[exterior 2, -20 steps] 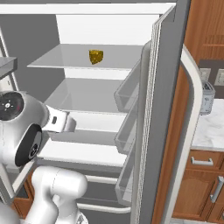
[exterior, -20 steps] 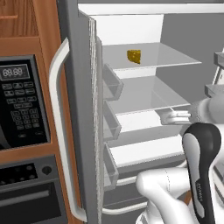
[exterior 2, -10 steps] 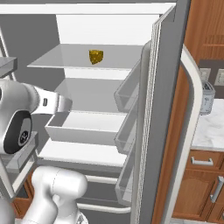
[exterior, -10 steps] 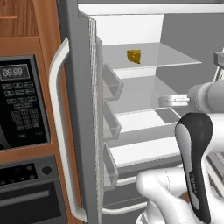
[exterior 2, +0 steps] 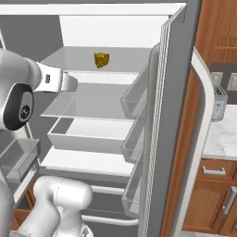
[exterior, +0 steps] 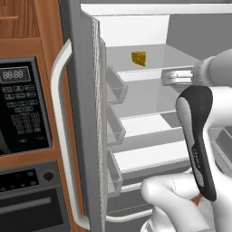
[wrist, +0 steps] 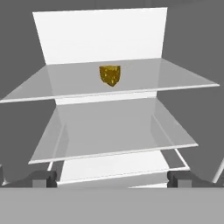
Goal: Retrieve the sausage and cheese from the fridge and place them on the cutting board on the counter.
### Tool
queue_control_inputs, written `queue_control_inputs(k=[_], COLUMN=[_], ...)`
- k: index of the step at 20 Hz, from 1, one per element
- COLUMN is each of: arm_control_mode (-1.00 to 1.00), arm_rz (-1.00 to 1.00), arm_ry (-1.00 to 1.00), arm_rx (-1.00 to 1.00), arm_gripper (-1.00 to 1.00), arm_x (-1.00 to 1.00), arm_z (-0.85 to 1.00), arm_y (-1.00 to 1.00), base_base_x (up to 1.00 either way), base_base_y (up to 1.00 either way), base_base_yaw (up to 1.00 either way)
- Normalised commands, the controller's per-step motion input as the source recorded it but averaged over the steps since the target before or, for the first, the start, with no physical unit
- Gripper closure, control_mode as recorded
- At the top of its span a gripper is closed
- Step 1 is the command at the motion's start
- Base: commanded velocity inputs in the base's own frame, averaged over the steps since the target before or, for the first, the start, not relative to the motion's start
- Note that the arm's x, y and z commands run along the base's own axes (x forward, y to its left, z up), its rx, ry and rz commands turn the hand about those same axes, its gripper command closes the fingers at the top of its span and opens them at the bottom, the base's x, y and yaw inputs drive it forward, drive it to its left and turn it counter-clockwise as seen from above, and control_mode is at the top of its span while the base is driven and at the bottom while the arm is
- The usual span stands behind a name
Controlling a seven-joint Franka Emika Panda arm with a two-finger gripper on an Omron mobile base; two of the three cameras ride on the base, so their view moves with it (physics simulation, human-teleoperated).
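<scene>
Open fridge (exterior 2: 115,28) — cheese (wrist: 109,75) on top shelf, gripper (wrist: 111,178) spread, fingertips cut off.

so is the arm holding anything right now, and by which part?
Nothing is held. The gripper is open, jaws wide apart and empty, short of the cheese, which sits untouched on the upper glass shelf of the fridge.

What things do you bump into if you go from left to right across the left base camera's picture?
Black microwave with its keypad → long pale curved fridge handle → grey door bins → small yellow-orange cheese wedge on the top glass shelf → the robot's open gripper.
</scene>
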Motion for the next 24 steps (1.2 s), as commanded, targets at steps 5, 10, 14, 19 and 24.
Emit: queue_control_inputs(k=[5,10,14,19,24], arm_control_mode=[-1.00,-1.00,-1.00,-1.00,-1.00], arm_rz=[0.00,0.00,0.00,0.00,0.00], arm_ry=[-0.03,-0.01,0.00,-0.01,0.00], arm_rx=[0.00,-0.01,0.00,0.00,0.00], arm_gripper=[-1.00,-1.00,-1.00,-1.00,-1.00], arm_x=[0.44,0.32,0.35,0.39,0.57], arm_z=[0.26,0.06,-0.09,-0.23,-0.16], arm_y=[0.02,0.00,-0.03,-0.01,0.00], base_base_x=[0.00,0.00,0.00,0.00,0.00], base_base_y=[0.00,0.00,0.00,0.00,0.00], base_base_yaw=[0.00,0.00,0.00,0.00,0.00])
